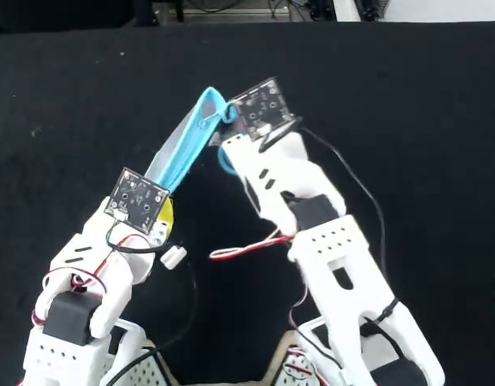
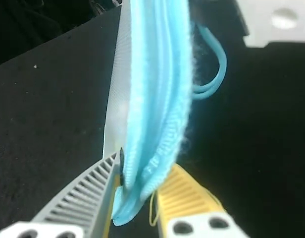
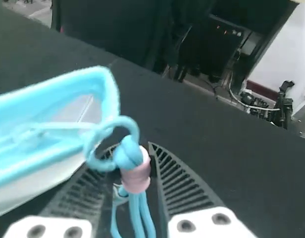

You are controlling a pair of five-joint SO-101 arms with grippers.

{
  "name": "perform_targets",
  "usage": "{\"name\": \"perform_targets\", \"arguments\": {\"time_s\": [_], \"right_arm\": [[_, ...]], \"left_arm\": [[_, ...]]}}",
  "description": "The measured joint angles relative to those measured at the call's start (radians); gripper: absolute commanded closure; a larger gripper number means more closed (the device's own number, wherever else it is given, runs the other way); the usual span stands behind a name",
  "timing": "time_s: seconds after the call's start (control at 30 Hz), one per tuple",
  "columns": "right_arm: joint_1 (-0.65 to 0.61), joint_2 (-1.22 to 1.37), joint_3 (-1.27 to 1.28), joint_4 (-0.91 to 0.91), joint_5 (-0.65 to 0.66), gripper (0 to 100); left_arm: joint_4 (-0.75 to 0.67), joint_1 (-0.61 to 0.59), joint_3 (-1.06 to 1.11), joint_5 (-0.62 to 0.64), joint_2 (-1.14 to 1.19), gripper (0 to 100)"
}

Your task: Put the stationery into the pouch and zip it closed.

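The left pincer (image 2: 142,167) is closed down on one end of the pouch (image 2: 152,74), its grey finger (image 2: 88,191) on the clear side and its yellow finger (image 2: 184,196) on the other, with the blue fabric edge squeezed between them. Across from it, the right pincer (image 3: 132,157) is nipped in on the pull cord (image 3: 136,179), the pink bead and blue knot sitting right between its two ribbed fingers. The cord loops on to a point partway along the pouch's opening.

From overhead, the pouch (image 1: 183,145) runs as a narrow strip on edge between the two arms, from the left arm's wrist up to the right arm's. A blue band lies along one side and a pale see-through panel along the other. Beneath it all is the black-covered worktop (image 1: 71,96). I cannot tell whether any stationery is inside.
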Motion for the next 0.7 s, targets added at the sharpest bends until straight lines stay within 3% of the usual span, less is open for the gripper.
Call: {"name": "perform_targets", "arguments": {"time_s": [0.33, 0.7], "right_arm": [[0.048, 0.012, -0.118, 0.002, -0.048, 98.8], [0.097, 0.250, -0.293, 0.002, -0.054, 98.8]], "left_arm": [[0.000, 0.000, 0.000, -0.002, 0.000, 97], [0.000, 0.000, 0.000, -0.002, 0.000, 97]]}}
